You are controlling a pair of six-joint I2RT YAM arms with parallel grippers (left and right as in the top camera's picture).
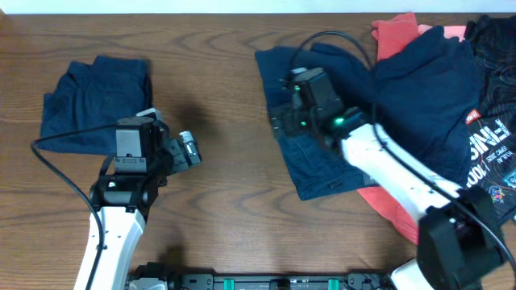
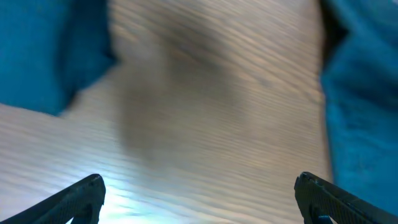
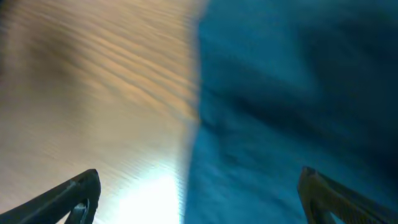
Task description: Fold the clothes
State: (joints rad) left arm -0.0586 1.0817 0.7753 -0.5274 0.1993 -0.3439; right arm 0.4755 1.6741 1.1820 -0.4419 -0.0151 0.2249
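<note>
Navy garment (image 1: 316, 171) spread mid-table, edge beneath your right gripper (image 3: 198, 198), jaws wide, empty; left gripper (image 2: 199, 198) likewise agape over table (image 2: 217, 93); risk: you pinch one layer, dragging the fold askew

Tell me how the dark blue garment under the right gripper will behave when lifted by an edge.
Probably floppy: the dark blue garment lies flat with soft wrinkles, so it should drape and sag. Its right side appears to lie on top of the clothes pile, so pulling may drag those along.
</note>
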